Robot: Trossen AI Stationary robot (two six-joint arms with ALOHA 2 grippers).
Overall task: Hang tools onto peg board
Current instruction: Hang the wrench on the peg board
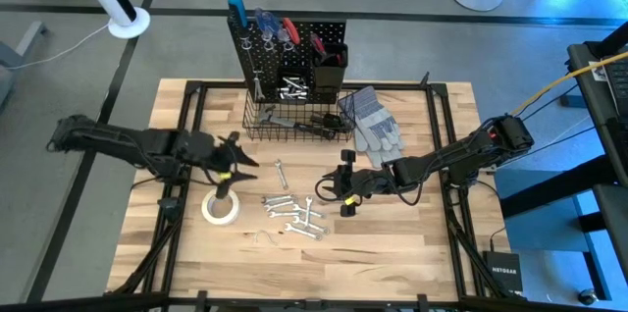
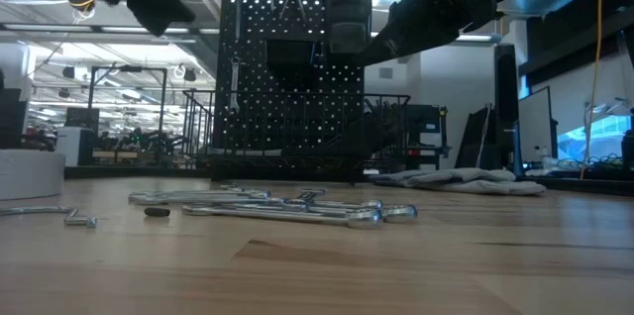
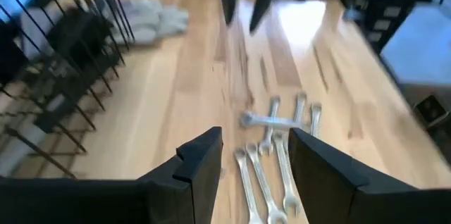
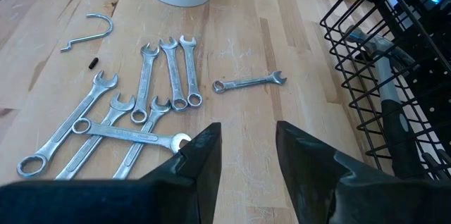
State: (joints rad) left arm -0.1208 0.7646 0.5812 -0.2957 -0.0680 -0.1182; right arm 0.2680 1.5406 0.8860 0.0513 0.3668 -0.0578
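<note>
- On the light wooden table [image 1: 412,243], near its middle: a cluster of silver open-ended wrenches [image 1: 294,216] lying flat, overlapping one another; 1 smaller silver wrench [image 4: 248,82] apart from the cluster, toward the basket.
- Beside the cluster, on the left arm's side: white tape roll [image 1: 220,207] lying flat, plus a loose silver hook [image 4: 89,29] and a tiny dark bit [image 4: 93,61] on the wood.
- At the far edge: upright black perforated peg board [image 1: 294,52] carrying blue- and red-handled screwdrivers and hanging silver wrenches, with a black box bin [image 1: 330,69] and a black wire basket [image 1: 294,121] at its base holding dark tools.
- Just beside the basket: grey work gloves [image 1: 373,121] lying flat.
- Above the tape roll: left gripper [image 3: 255,162], jaws parted, nothing between them, pointing toward the wrench cluster.
- Over bare wood next to the wrenches: right gripper [image 4: 246,155], jaws parted and empty, raised off the table.
</note>
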